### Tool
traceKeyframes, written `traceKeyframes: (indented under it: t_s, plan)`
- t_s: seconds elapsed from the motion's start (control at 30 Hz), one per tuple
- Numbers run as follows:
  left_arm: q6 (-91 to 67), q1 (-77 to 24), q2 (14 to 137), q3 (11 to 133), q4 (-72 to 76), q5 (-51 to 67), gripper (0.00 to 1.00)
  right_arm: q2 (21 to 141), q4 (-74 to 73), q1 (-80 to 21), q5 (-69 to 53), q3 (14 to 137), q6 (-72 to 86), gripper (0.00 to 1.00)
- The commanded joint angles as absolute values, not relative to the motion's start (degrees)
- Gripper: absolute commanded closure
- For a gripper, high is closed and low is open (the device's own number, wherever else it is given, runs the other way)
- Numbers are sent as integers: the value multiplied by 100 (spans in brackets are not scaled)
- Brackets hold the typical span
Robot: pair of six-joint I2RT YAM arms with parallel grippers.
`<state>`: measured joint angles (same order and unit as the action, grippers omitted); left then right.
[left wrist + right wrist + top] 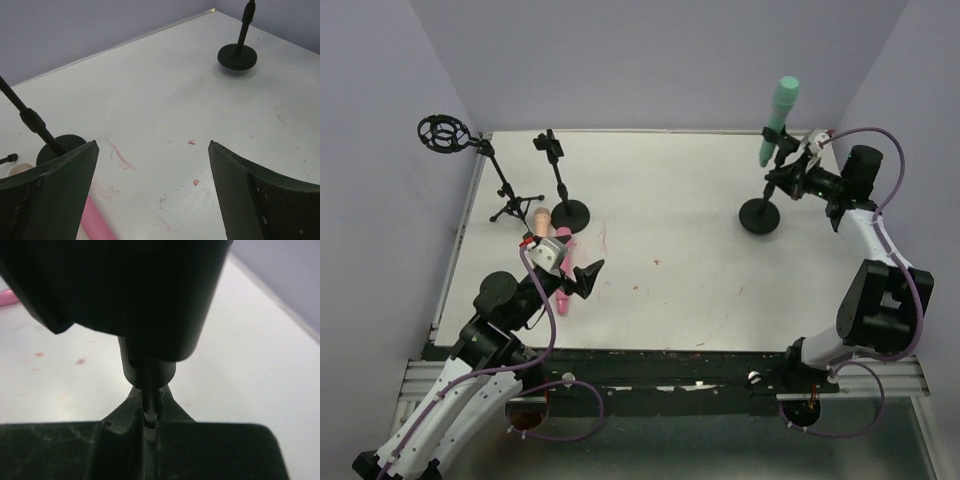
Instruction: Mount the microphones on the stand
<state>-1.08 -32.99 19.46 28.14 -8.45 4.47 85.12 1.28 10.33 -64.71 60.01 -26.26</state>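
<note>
One pink microphone [97,222] points away from the middle stand [570,212], directly under the open left tool [152,150]; right tool [150,410] clamps another stand [760,215].

White tabletop [670,290] on my feed, matte, scuffed with small reddish marks [603,240]. Plain lavender walls box it in on three sides: back wall [650,60], left wall [370,200], right wall [920,90]. Metal rail [670,372] runs along the near edge. Light is even, shadows soft.
</note>
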Motion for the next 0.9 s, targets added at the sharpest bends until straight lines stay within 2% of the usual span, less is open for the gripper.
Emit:
traceKeyframes:
  t_s: [0.0, 0.27, 0.5, 0.6, 0.7, 0.87]
  plan:
    - [-26, -3278, 1898, 2707, -677, 334, 1, 9042, 2546, 1669, -5065, 6354, -1460, 99]
    - [-26, -3278, 2013, 2716, -677, 308, 1, 10282, 3638, 1986, -3789, 7180, -941, 99]
    - [149, -3278, 2022, 2725, -686, 308, 1, 10679, 4008, 2013, -3753, 7085, -808, 93]
    - [149, -3278, 2030, 2733, -668, 325, 1, 10617, 4017, 2021, -3919, 6874, -949, 84]
    - [149, -3278, 2048, 2751, -677, 343, 1, 10530, 4051, 2030, -4157, 6628, -993, 69]
    - [114, -3278, 2022, 2777, -721, 395, 1, 10319, 4026, 2039, -4193, 6364, -940, 51]
